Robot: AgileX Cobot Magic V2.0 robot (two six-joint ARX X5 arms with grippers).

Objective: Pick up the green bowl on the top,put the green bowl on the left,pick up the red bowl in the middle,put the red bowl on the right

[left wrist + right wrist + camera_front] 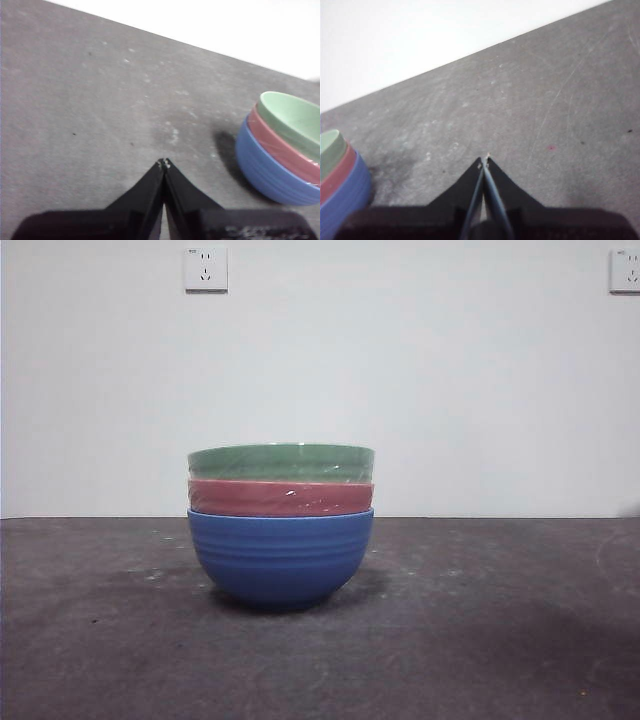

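Three bowls are nested in one stack at the table's middle. The green bowl (281, 461) is on top, the red bowl (281, 498) sits under it, and a blue bowl (280, 558) carries both. The left wrist view shows the same green bowl (292, 120) and red bowl (280, 150) off to one side of my left gripper (163, 162), which is shut and holds nothing above bare table. My right gripper (485, 160) is shut and empty too, with the green bowl (331, 146) and red bowl (337, 172) at the picture's edge. Neither gripper shows in the front view.
The dark grey table (500, 640) stretches to both sides of the stack. A white wall (450, 390) with two power sockets (206, 269) stands behind it.
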